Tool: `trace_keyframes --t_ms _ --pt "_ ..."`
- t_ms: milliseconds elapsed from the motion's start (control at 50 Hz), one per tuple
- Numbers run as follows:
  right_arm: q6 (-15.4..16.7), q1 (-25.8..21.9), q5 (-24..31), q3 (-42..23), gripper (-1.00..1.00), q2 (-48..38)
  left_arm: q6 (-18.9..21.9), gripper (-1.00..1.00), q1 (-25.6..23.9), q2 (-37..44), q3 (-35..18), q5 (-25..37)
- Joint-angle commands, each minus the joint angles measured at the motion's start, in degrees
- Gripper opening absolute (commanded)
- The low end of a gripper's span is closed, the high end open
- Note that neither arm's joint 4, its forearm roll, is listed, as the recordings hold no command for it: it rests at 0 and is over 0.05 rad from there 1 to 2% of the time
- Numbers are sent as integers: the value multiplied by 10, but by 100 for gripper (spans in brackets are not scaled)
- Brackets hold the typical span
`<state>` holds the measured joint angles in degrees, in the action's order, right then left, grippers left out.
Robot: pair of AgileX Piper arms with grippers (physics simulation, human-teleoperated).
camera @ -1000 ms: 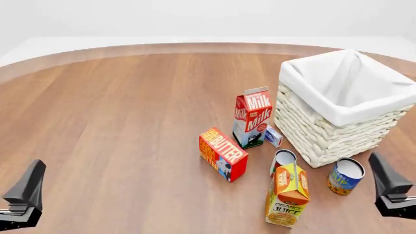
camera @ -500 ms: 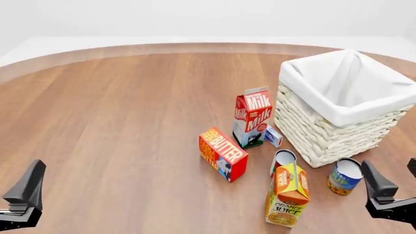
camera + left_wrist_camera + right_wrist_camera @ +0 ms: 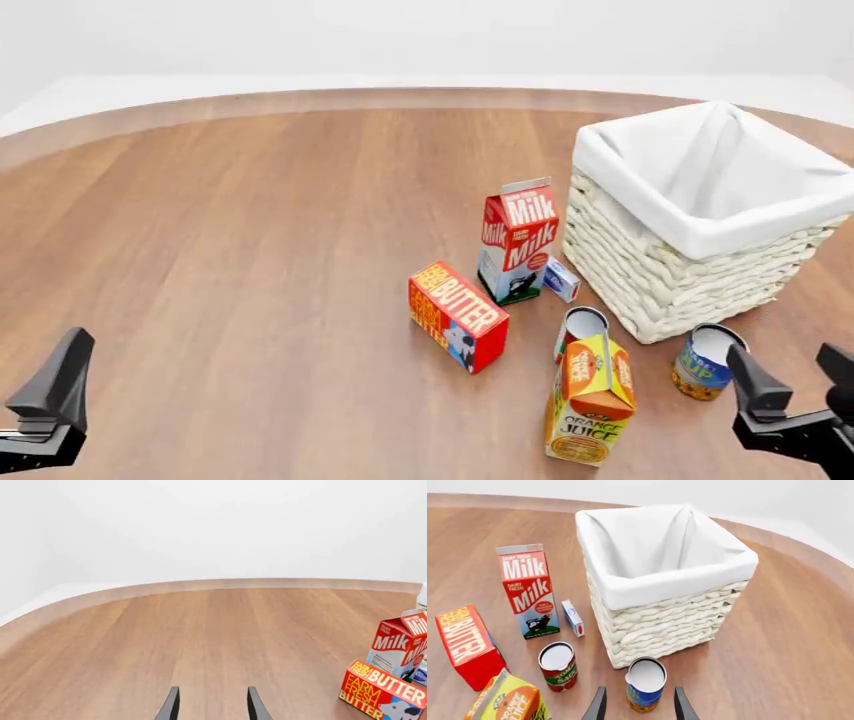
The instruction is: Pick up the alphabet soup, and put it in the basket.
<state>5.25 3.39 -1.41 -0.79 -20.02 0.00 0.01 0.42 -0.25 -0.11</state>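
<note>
The alphabet soup [image 3: 703, 362] [image 3: 644, 684] is a small can with a dark blue and orange label and a pale top, standing upright on the table just in front of the basket [image 3: 707, 215] [image 3: 660, 580]. My right gripper [image 3: 798, 385] [image 3: 636, 707] hovers open just on the near side of the can, its fingers straddling the can's line in the right wrist view without touching it. My left gripper [image 3: 54, 395] [image 3: 212, 705] stays open at the near left, far from everything, with nothing between its fingers.
A red-and-white can [image 3: 581, 328] [image 3: 557, 666] and an orange juice carton [image 3: 590, 400] [image 3: 507, 702] stand left of the soup. A milk carton [image 3: 517, 240], a butter box [image 3: 458, 315] and a small blue-white box [image 3: 561, 279] sit further left.
My right gripper has lowered and shifted left toward the alphabet soup, now partly in front of it in the front view. The left arm has not moved.
</note>
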Motion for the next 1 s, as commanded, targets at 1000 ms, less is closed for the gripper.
trace_keyframes --t_ms 1000 --pt "-18 12 -139 8 100 -185 0 100 0 0 0 0"
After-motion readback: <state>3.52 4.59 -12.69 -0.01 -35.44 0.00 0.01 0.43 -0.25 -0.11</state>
